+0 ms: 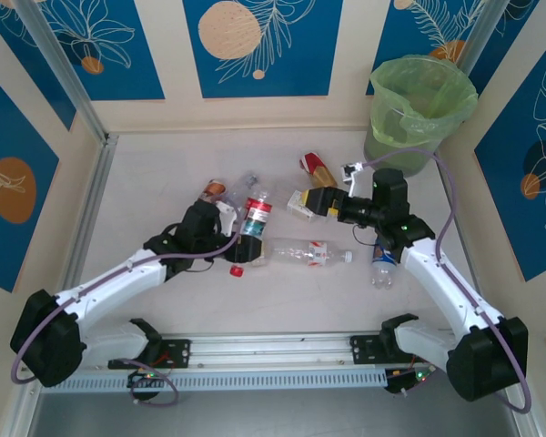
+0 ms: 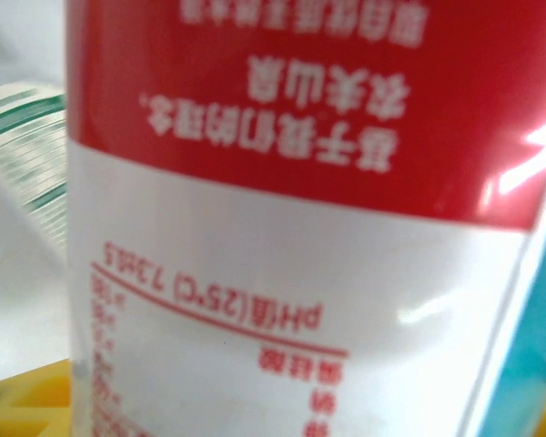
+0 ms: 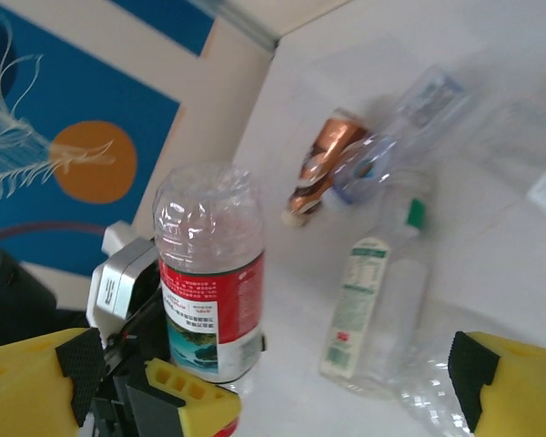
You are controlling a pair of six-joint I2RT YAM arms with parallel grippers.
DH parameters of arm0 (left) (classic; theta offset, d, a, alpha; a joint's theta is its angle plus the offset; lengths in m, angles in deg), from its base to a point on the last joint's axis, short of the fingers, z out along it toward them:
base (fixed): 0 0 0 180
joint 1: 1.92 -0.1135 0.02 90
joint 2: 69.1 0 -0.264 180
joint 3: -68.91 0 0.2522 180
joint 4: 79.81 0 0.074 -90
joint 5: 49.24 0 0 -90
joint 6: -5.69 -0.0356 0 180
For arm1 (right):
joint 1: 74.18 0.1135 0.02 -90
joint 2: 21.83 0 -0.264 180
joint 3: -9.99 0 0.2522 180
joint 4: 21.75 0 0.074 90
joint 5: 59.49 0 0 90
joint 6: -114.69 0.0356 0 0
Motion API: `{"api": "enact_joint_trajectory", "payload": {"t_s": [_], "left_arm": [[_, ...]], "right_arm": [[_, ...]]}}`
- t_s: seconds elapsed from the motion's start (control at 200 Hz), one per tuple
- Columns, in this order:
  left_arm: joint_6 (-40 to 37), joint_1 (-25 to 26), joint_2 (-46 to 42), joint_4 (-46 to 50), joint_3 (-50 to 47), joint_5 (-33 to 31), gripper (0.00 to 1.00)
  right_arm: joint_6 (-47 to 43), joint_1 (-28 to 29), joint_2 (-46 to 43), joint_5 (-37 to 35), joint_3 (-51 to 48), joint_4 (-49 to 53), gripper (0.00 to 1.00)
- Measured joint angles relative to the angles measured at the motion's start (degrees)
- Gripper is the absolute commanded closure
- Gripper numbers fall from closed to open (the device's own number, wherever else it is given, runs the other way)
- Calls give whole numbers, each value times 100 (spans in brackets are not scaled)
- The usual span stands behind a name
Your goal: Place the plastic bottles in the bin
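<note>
bottles (image 1: 305, 253) clutter centre (scattered), near table (image 1: 282, 309) bare

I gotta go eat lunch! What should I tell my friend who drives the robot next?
Left pincer: shut on the clear plastic bottle with the red label.
Right pincer: open, holding nothing.
Round grey-green bin with green bag: far right corner, no bottle visible inside.
On the pale table: long clear plastic bottle, amber plastic bottle, blue-labelled plastic bottle, others.
Done: none binned, it seems.
Left: bin them all.
</note>
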Motion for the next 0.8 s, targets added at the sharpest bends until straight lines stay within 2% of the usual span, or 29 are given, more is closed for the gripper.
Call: {"api": "enact_joint_trajectory", "payload": {"t_s": [0.115,0.25,0.55,0.675,0.8], "left_arm": [[-79,0,181,-332,120,758,36],[-166,0,278,-562,238,1364,36],[-199,24,341,-905,328,1937,36],[-186,33,374,-973,328,2087,36],[-186,35,374,-1036,328,2146,36]], "right_arm": [[-24,273,140,227,70,-107,1],[-63,570,271,431,177,-387,1],[-138,990,719,516,446,-990,0],[-151,1025,870,553,529,-1051,8],[-149,1025,885,566,531,-1126,19]]}}
